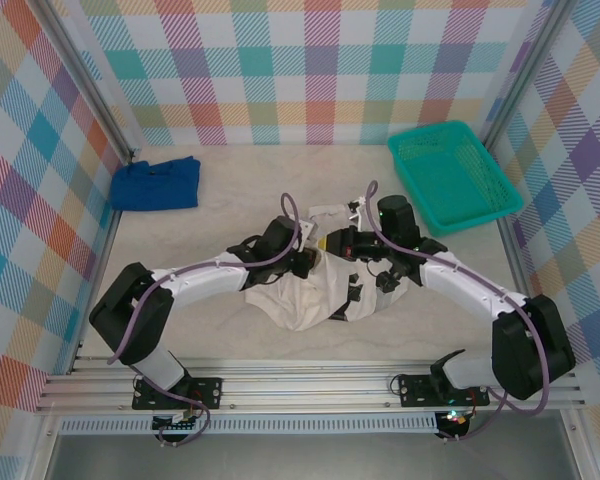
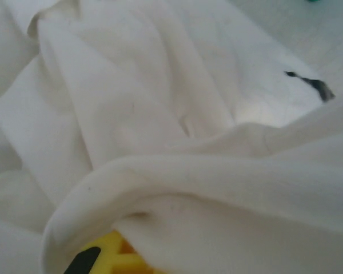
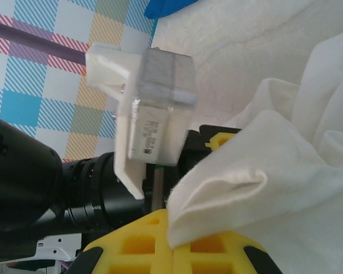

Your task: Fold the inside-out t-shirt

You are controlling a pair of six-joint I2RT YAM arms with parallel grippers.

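Note:
The inside-out t-shirt (image 1: 302, 297) is a white, crumpled heap in the middle of the table, partly lifted between the two arms. My left gripper (image 1: 313, 256) and right gripper (image 1: 333, 243) meet over its top edge, nearly touching. In the right wrist view the right gripper (image 3: 174, 251) is shut, its yellow fingers (image 3: 137, 245) pinching a folded edge of the t-shirt (image 3: 263, 182). The left arm's white wrist camera (image 3: 154, 108) hangs just beyond. In the left wrist view a thick fold of the t-shirt (image 2: 160, 103) drapes over the left gripper's yellow fingers (image 2: 110, 255), which are shut on the cloth.
A blue cloth garment (image 1: 156, 184) lies folded at the back left near the wall. A green mesh basket (image 1: 443, 129) stands at the back right. Plaid walls close in the table on three sides, and the metal rail with the arm bases (image 1: 310, 385) runs along the near edge.

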